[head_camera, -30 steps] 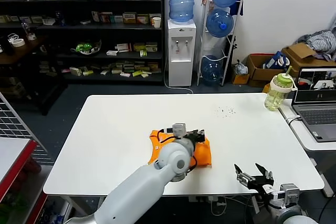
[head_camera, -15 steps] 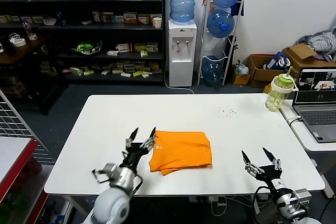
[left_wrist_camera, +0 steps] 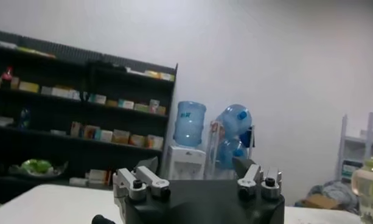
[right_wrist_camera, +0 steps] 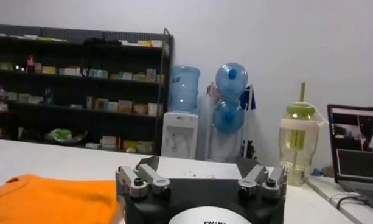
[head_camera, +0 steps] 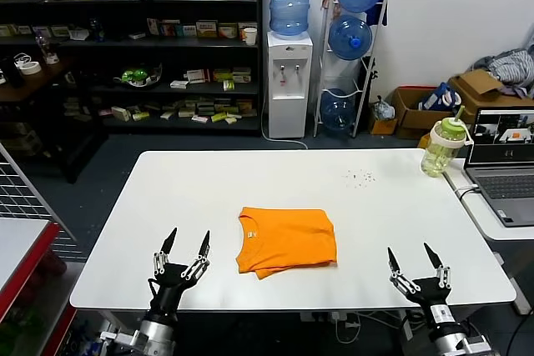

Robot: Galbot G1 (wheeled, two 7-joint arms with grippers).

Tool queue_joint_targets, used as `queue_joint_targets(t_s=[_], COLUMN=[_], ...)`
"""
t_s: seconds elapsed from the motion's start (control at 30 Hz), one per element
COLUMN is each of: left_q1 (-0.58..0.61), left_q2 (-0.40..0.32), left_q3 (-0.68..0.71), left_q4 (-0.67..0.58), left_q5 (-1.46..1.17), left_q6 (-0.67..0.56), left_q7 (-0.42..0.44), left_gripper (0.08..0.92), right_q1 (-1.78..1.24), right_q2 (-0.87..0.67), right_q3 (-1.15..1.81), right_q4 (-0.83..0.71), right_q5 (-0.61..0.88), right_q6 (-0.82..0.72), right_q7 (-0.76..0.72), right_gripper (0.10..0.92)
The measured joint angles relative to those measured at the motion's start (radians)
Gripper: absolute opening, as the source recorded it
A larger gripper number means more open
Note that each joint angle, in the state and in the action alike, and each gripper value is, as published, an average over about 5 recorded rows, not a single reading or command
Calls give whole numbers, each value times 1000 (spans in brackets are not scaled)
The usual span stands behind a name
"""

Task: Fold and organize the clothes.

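The orange T-shirt lies folded into a flat rectangle on the white table, near the middle of its front half, collar toward the left. It also shows in the right wrist view as an orange edge. My left gripper is open and empty at the table's front left edge, apart from the shirt. My right gripper is open and empty at the front right edge. In each wrist view the gripper has its fingers spread wide, holding nothing.
A green-lidded drink bottle stands at the table's far right corner, with a laptop on a side desk beyond. Small dark specks dot the table's back right. Shelves, a water dispenser and water bottles stand behind.
My left arm has drawn back off the folded shirt toward the front left edge, leaving it lying flat. My right gripper has risen slightly and stays open.
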Motion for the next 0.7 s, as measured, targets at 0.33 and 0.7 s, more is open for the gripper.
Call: queue_joint_targets(t_s=[0.33, 0.7], left_q1=[60, 80], left_q2=[-55, -75], left_q3=[-48, -63], left_q4=[-11, -12], left_q5=[42, 59], left_q6=[-70, -96], left_q7=[65, 87], left_gripper=[823, 823], right_q1=[-5, -9], right_q2=[103, 157], right_q3=[30, 36], right_q4=[-2, -6], right_q5=[-77, -114], right_q6=[86, 117], right_q7=[-33, -40], right_gripper=[823, 823])
